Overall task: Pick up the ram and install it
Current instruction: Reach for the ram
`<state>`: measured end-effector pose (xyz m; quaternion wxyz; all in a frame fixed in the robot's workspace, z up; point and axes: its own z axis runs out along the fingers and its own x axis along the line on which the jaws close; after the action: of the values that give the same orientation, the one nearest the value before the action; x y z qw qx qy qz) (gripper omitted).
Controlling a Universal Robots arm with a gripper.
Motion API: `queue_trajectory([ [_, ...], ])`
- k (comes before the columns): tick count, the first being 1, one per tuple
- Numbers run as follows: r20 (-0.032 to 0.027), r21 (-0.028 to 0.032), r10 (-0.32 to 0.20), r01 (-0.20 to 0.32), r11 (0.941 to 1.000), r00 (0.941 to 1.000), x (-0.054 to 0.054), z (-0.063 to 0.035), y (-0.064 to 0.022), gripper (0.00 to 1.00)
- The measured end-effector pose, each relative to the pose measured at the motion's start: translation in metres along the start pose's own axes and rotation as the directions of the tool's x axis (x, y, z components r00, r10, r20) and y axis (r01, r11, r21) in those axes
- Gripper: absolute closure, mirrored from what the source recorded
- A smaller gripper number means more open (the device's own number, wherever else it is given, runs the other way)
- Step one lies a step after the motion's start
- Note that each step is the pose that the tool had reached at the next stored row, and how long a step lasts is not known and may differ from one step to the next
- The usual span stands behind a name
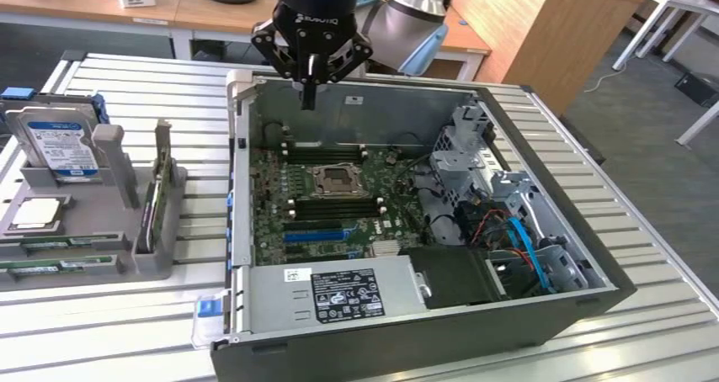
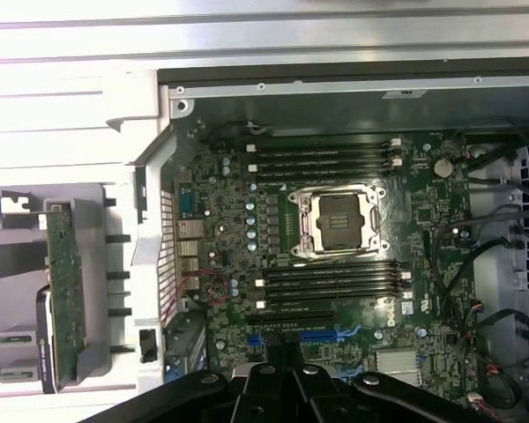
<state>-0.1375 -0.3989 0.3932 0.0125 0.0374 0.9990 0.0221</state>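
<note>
Two narrow green sticks are seen at the front of the grey moulded holder [image 1: 130, 264], at the exterior view's left. They are the ram [image 1: 56, 267], with pale label patches along its length, and a second like strip [image 1: 67, 246] just behind it. Both are seated in straight channels.

Further back in the same holder a blue-labelled hard drive [image 1: 62, 146] is stood upright. A larger green board [image 1: 151, 209] is held on edge near it, and its face is finely speckled in the wrist view.

The gripper [image 1: 306, 96] is held over the open black computer case [image 1: 393, 348], well apart from the ram. Its black fingers are pressed together into one slim point, and nothing is gripped between them.

Inside the case a dark green motherboard [image 1: 275, 230] is laid flat. A square, metal-framed processor socket [image 1: 335, 180] is set at its middle — flanked on two sides by long black memory slots [image 1: 333, 204] with white end clips. A boxy grey power supply [image 1: 337, 291] bearing a black label is fitted at the near edge. Everything is carried on a ribbed, pale metal table [image 1: 113, 71].
</note>
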Motion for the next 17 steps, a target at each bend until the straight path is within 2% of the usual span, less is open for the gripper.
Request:
queue_trajectory([
  [17, 0.0, 0.0, 0.0, 0.0, 1.0, 1.0, 0.031, -0.0003, -0.0023, 0.89],
])
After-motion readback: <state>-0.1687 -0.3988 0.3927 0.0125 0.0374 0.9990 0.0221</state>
